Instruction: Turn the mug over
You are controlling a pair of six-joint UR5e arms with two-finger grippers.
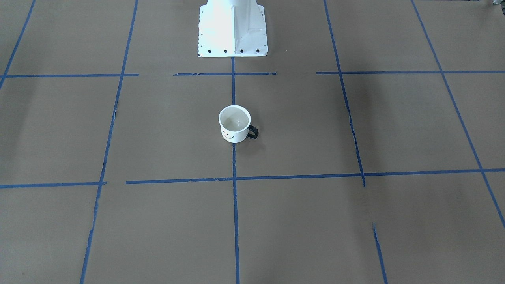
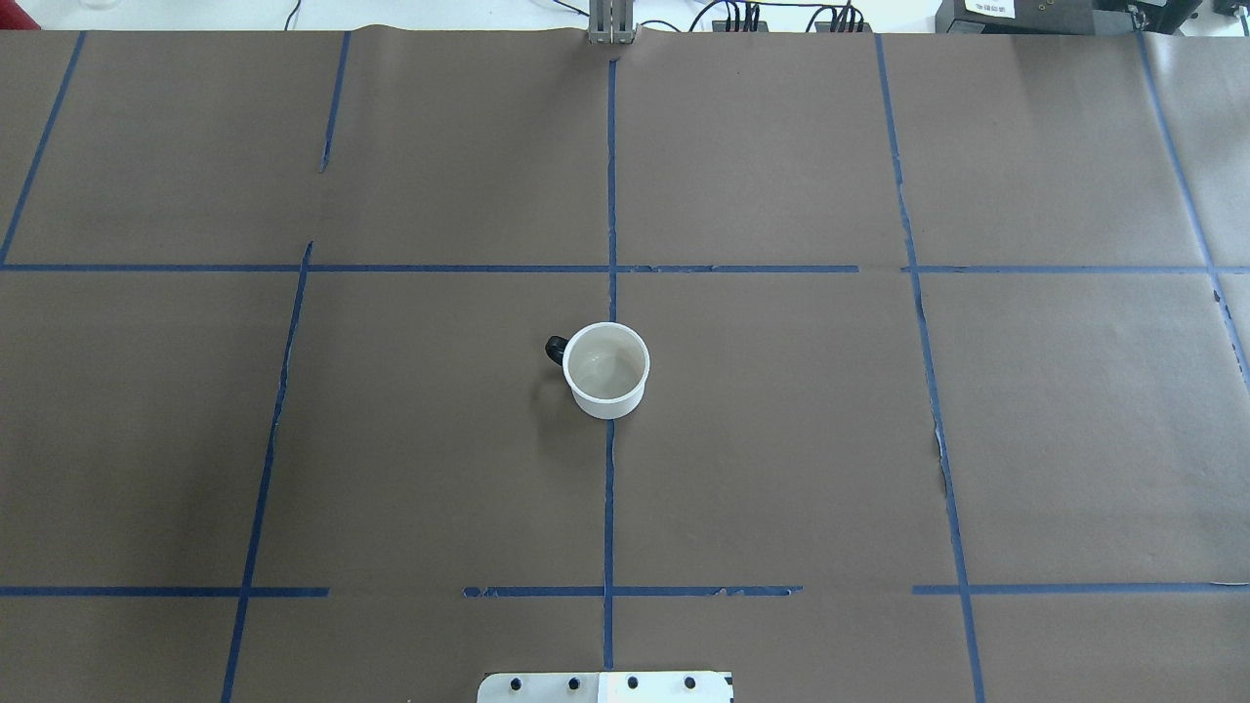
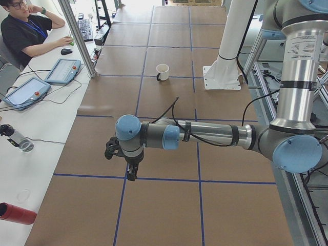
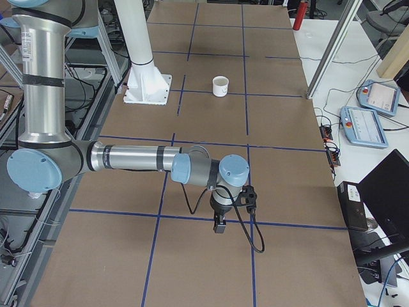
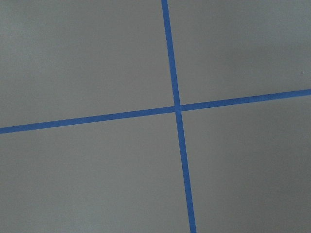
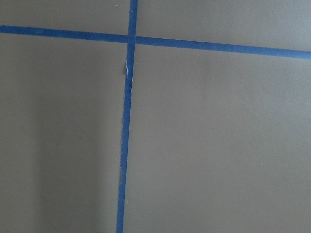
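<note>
The white mug (image 1: 234,124) stands upright, mouth up, on the brown table at its centre line. Its black handle (image 1: 252,132) points to the robot's left, and its smiley face faces the front camera. It also shows in the overhead view (image 2: 606,370), the left side view (image 3: 162,72) and the right side view (image 4: 220,86). My left gripper (image 3: 131,173) hangs over the table far off at the robot's left end. My right gripper (image 4: 219,225) hangs far off at the right end. Both show only in the side views, so I cannot tell whether they are open or shut.
The white robot base (image 1: 232,27) stands behind the mug. Blue tape lines (image 2: 610,244) grid the brown paper. An operator (image 3: 28,31) sits at a side desk with tablets (image 3: 62,70). A red bottle (image 3: 18,213) stands on that desk. Wrist views show only paper and tape.
</note>
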